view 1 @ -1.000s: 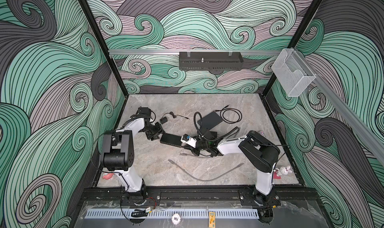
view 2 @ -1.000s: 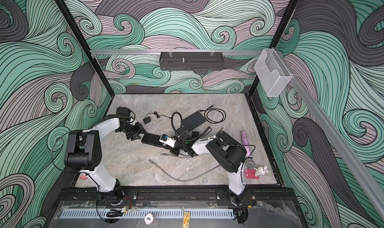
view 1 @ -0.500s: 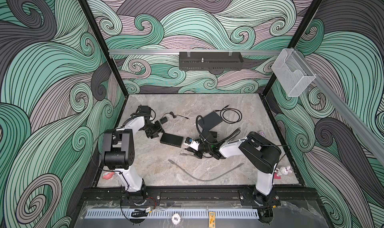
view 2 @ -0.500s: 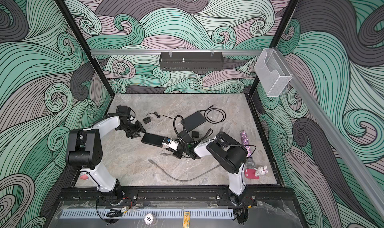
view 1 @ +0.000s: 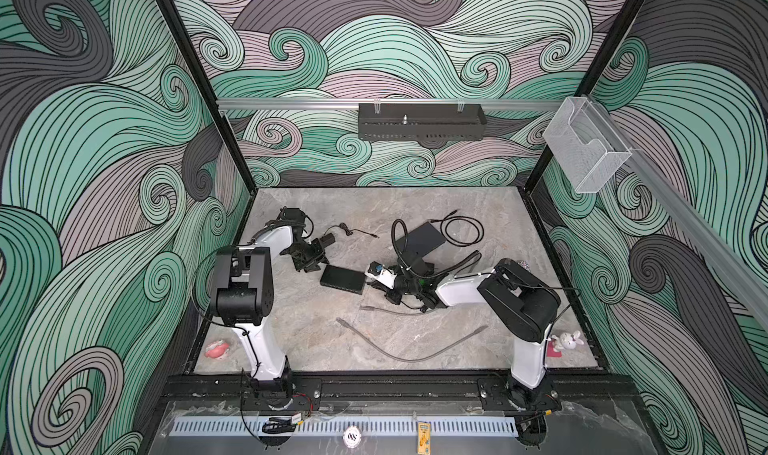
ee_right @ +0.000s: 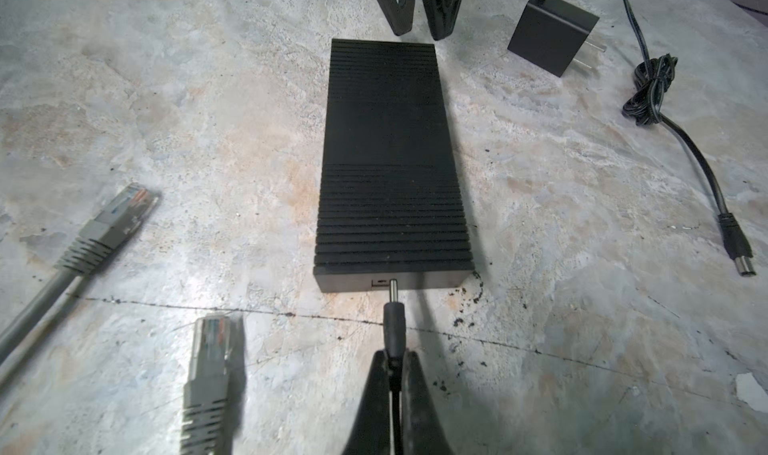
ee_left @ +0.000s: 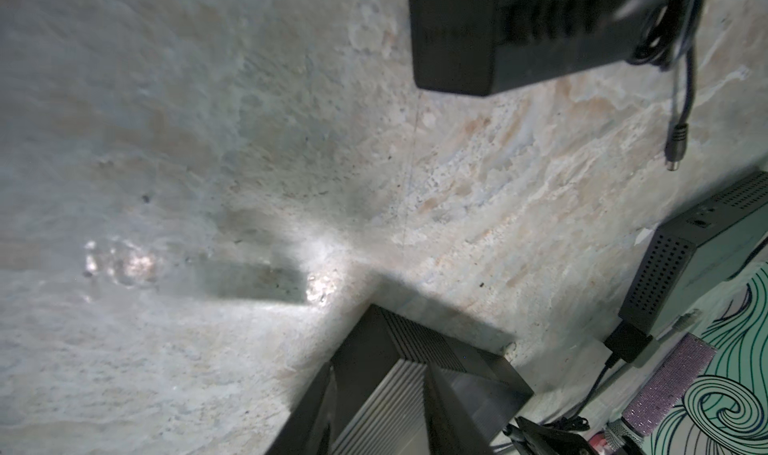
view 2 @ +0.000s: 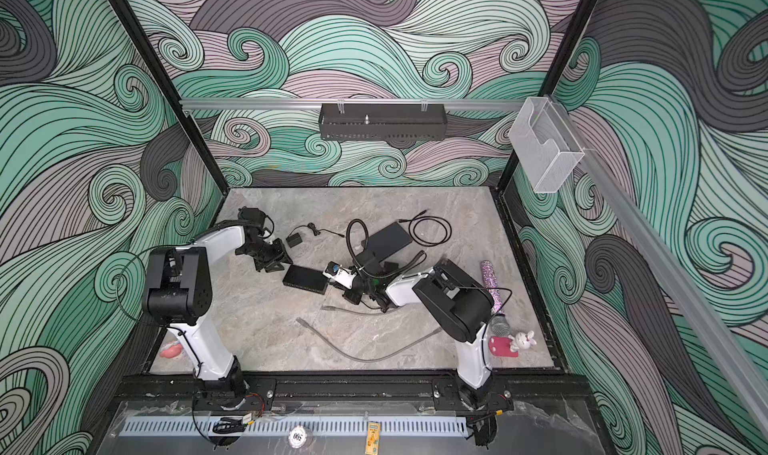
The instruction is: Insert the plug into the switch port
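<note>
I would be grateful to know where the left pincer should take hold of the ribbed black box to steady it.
Probably across its two long sides, near the end opposite the port, coming from above. The box lies flat, narrow, with straight parallel sides. The port end is taken: the right pincer holds the plug there. The left pincer stands open by the opposite end.

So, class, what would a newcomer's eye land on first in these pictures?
Swirling teal and grey walls surround the marble table in both top views. Near the table's middle, the right tool is shut on a black barrel plug, its metal tip at the end face of a ribbed black box. The left tool stands at the box's far end, jaws apart.
</note>
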Robot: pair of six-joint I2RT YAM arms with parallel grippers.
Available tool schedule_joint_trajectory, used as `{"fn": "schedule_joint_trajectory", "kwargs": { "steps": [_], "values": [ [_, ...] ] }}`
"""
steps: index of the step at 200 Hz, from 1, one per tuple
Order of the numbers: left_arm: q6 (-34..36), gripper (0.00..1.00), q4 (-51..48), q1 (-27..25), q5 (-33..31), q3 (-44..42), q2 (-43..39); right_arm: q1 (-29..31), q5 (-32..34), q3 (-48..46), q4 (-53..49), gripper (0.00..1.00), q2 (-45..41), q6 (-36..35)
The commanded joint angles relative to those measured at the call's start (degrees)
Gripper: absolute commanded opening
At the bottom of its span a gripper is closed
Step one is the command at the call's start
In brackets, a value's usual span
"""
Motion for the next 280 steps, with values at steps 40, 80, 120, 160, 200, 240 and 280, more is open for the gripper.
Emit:
{"fn": "schedule_joint_trajectory", "kwargs": {
  "steps": [40, 80, 120, 160, 200, 240, 280],
  "values": [
    [2.16, 0.25, -2.74, -0.84, -1.79, -0.68, 0.27, -0.25, -1.71, 1.26, -1.37, 0.00, 0.00, -0.44],
    [2.51, 0.26, -3.80, -1.15, -1.99, -1.31, 0.39, -0.25, -2.65, 1.97, -1.66, 0.00, 0.95, 0.35],
    [3.18, 0.27, -4.03, -1.15, -1.11, -1.82, 0.55, -0.25, -3.10, 2.51, -2.10, 0.00, 1.39, 0.57],
    [3.68, 0.26, -4.14, -1.24, -0.18, -1.13, 1.43, -0.25, -2.91, 3.08, -3.14, 0.00, 1.83, 0.88],
    [3.84, 0.26, -4.14, -1.26, 0.04, -1.00, 1.62, -0.25, -3.14, 3.47, -3.47, 0.00, 2.09, 0.96],
    [3.84, 0.26, -4.05, -1.26, 0.38, -0.80, 1.89, -0.17, -3.81, 3.68, -3.48, 0.00, 2.26, 1.31],
    [3.84, 0.26, -4.09, -1.33, 0.75, -0.75, 2.06, -0.06, -4.16, 3.98, -3.56, 0.00, 2.57, 1.54]
  ]
}}
